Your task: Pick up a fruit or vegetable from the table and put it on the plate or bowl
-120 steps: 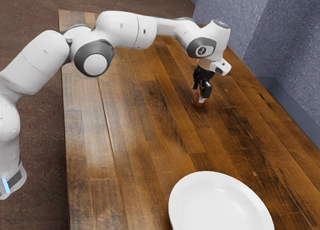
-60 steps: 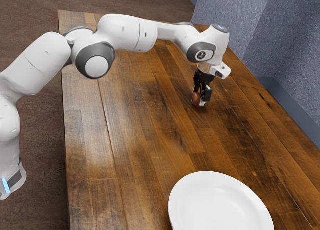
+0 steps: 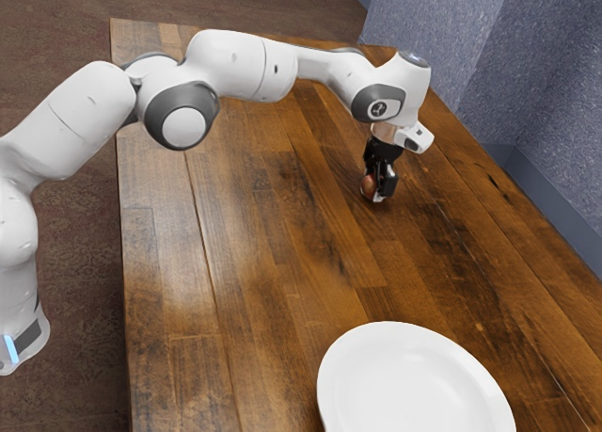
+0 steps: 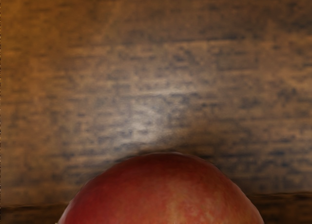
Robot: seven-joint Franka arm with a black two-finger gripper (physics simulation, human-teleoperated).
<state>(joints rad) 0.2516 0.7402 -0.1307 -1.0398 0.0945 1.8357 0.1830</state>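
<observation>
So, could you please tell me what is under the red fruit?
Bare wooden table shows beneath the red fruit, which the gripper holds. The fruit's underside is hidden, so I cannot tell whether it touches the wood.

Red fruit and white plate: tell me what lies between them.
Nothing: in the exterior view, bare wooden table runs between the red fruit in the gripper and the white plate.

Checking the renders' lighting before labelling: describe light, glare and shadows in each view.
Exterior view: soft, even light, a pale sheen across the wooden table, the white plate bright, barely any shadow under the pincer holding the red fruit. Wrist view: a pale glare patch on the wood just beyond the red fruit.
</observation>
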